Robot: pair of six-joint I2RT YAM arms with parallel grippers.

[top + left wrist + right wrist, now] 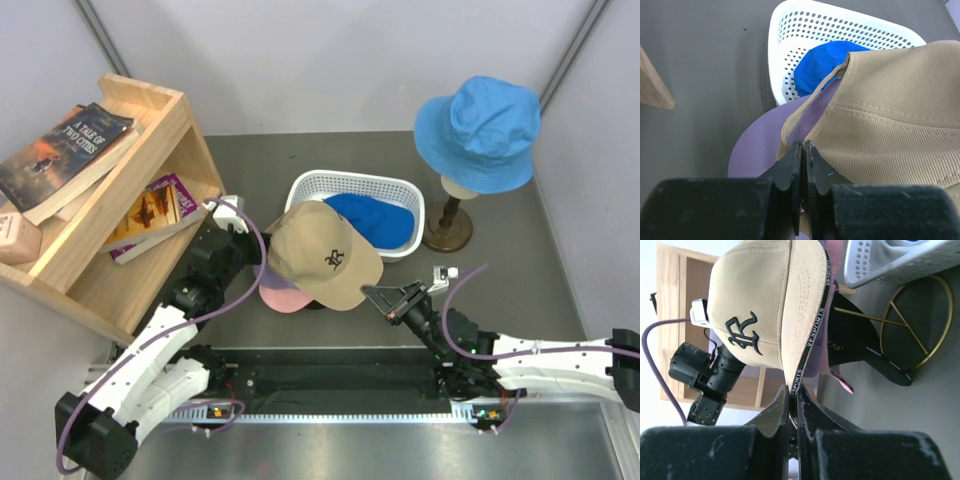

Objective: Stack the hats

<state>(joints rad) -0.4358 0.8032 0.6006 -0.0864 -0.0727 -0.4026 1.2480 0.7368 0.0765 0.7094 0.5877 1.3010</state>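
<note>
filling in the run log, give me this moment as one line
left claw: shut on tan cap | right claw: shut on tan cap | tan cap: over pink cap | blue cap: in white basket

We see the basket [300,190] at mid desk [560,290], far of the arms, with one cap [375,217] lying in it. Just near it, a second cap [325,255] lies on top of other caps [283,294], overlapping the basket's near rim. The left tool [262,262] is at its left edge, the right tool [372,293] at its right. The shelf [120,200] with books [60,150] stands at the left. Right of the basket stands the stand [448,225], a hat [480,130] on it.
</note>
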